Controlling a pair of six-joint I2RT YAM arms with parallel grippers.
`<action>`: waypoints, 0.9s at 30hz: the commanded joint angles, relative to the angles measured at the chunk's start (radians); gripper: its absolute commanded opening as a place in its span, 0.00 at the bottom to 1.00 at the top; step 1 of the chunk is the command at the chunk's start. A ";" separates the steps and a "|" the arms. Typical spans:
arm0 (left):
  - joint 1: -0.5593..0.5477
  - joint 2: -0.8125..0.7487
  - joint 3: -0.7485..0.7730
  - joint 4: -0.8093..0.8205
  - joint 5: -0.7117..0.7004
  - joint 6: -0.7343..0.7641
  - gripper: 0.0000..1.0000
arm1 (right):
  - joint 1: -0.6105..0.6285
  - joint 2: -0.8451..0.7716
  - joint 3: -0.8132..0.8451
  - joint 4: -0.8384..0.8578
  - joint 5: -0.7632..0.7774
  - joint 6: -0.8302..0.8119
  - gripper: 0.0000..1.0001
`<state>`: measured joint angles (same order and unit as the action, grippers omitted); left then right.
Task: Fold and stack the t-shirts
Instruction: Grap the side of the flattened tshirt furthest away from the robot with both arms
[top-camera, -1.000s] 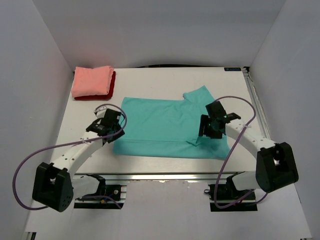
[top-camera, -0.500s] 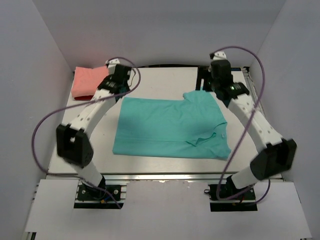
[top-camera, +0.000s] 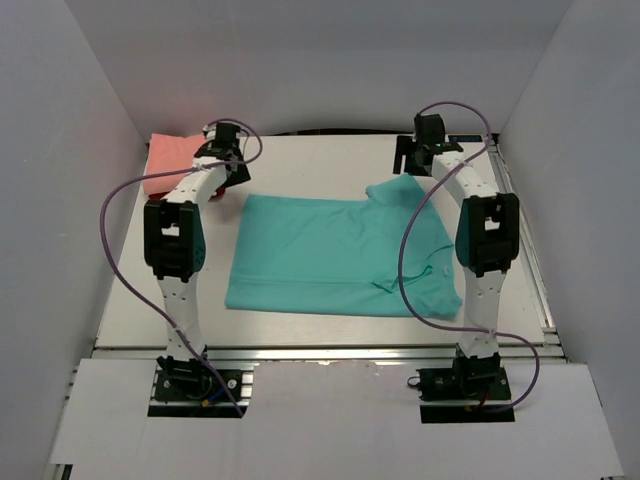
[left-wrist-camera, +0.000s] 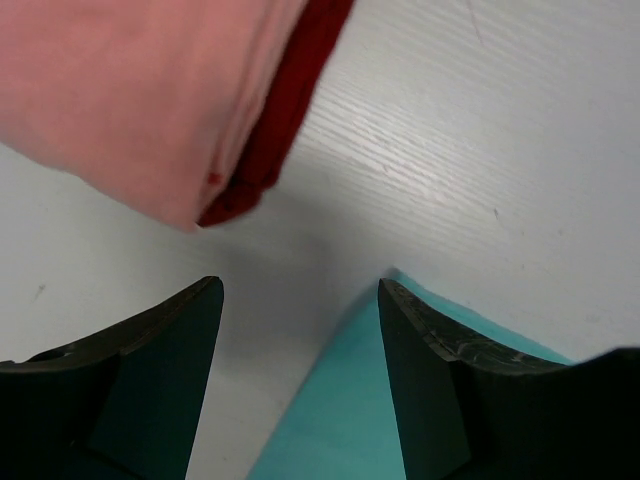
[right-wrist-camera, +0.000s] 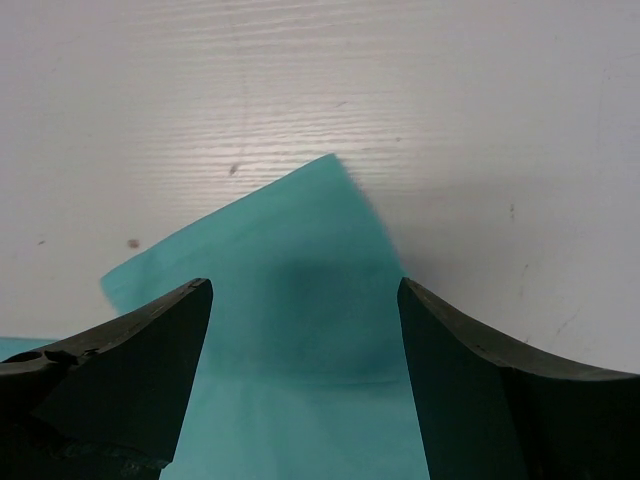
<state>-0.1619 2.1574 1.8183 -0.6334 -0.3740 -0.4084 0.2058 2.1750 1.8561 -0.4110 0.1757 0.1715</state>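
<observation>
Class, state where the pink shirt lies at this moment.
In the top view the pink shirt lies folded at the far left corner of the table, on the red shirt, beside the left pincer and apart from the teal shirt.

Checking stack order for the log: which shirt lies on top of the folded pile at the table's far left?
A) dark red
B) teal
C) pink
C: the pink shirt lies folded over the dark red shirt, whose edge shows beneath it; the teal shirt is spread flat, apart from the pile.
</observation>
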 joint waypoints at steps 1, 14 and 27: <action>0.028 -0.011 -0.001 0.067 0.096 0.014 0.75 | -0.029 0.011 0.086 0.029 -0.071 -0.009 0.81; 0.042 0.078 -0.054 0.199 0.299 -0.046 0.70 | -0.065 0.095 0.061 0.084 -0.140 0.016 0.81; 0.042 0.073 -0.109 0.202 0.357 -0.073 0.62 | -0.069 0.109 0.069 0.075 -0.142 0.022 0.82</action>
<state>-0.1177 2.2631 1.7447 -0.3996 -0.0597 -0.4633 0.1444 2.2776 1.9076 -0.3626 0.0410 0.1837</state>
